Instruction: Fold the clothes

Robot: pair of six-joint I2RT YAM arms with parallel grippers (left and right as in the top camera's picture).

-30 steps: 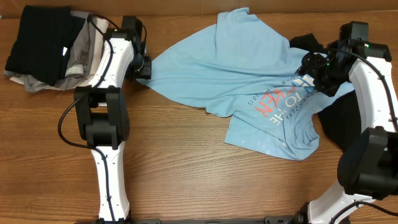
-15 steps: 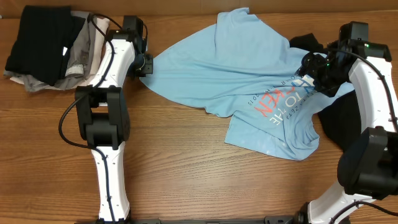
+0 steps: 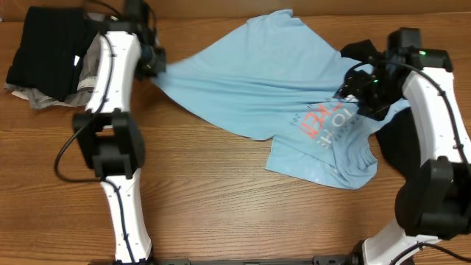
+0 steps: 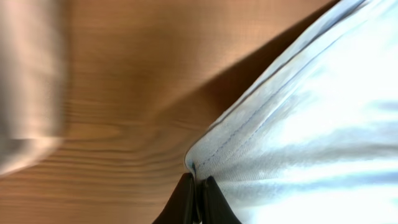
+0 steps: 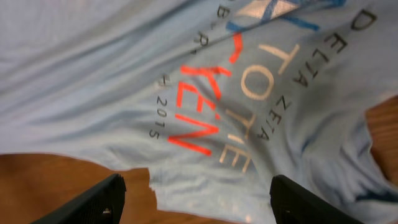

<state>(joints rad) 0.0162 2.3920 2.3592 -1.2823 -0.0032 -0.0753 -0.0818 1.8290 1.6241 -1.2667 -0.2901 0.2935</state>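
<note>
Holding: my left tool [image 3: 156,68] is pinched tight on the edge of the light blue T-shirt [image 3: 250,96]. In the left wrist view its two fingertips [image 4: 181,202] meet on a stitched hem [image 4: 249,121] at a corner of the cloth.
T-shirt position: it lies across the far middle and right of the bench [image 3: 221,199]. It is drawn to a narrow point at my left tool and widens into rumpled folds toward the right, with its lower part reaching the near side.
Held edge: a dark shadow falls on the wood just under the hem, so that corner sits a little off the bench.
Lettering: the red and white lettering [image 3: 324,121] faces up on the right half of the shirt. In the right wrist view it fills the middle of the frame.
Right tool: my right tool [image 3: 355,92] stands wide over the printed area with nothing between its fingers. Whether the tips touch the cloth I cannot tell.
Black garment: a black garment [image 3: 397,147] lies partly under the right edge of the T-shirt, beside my right arm.
Pile: at the far left corner, just beside my left arm, a folded black piece [image 3: 48,48] with a small white tag rests on grey and pale clothes [image 3: 92,70].
</note>
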